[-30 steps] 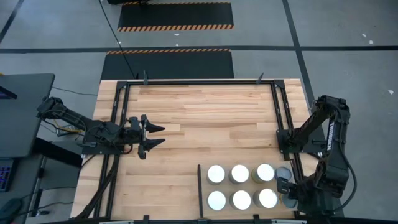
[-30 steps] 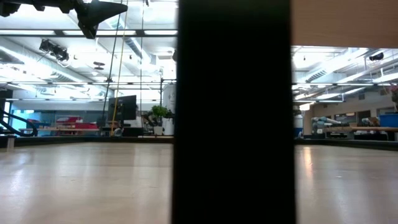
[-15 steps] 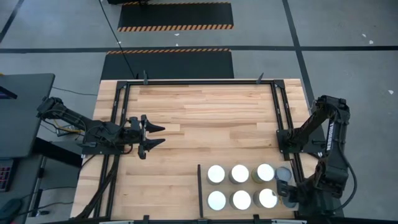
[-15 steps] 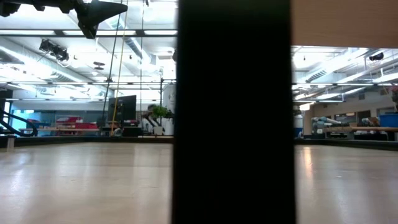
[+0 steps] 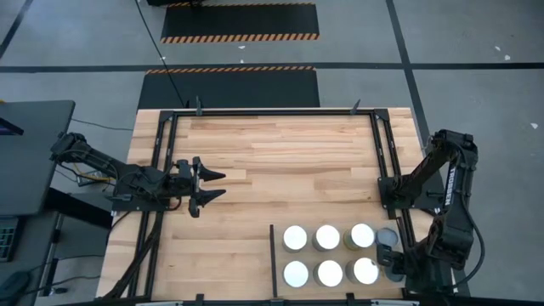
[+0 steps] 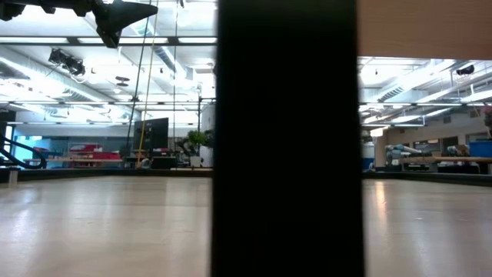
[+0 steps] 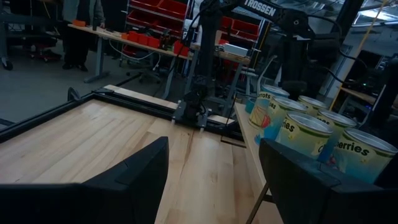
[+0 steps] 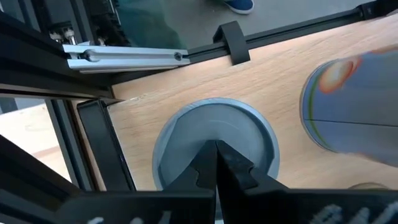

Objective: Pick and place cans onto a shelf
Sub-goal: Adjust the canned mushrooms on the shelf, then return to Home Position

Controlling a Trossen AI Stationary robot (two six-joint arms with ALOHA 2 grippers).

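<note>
The cans stand upright at the near right part of the table, six of them with bright round tops in two rows of three inside the shelf section, just to the right of its short black divider bar. Two more, with dull blue-grey tops, stand at the right end of the rows, beside the black side bar; one of them fills the right wrist view, seen from straight above. We judge these cans to be stiff metal cylinders with a smooth printed label, so the sides may be a little slippery, and if they are full they will have some weight. They should not crush under a firm grip. The best place to take hold, in our opinion, is across the side wall near the top rim, with one finger on each side, because the flat lid gives nothing to pinch. The neighbours stand very close, so there is little room for the fingers. The right end effector is over the blue-grey can with its fingers pressed together, holding nothing, so we think it must open before it can take the can. The left end effector waits well apart over the left side of the table, fingers spread and empty.
</note>
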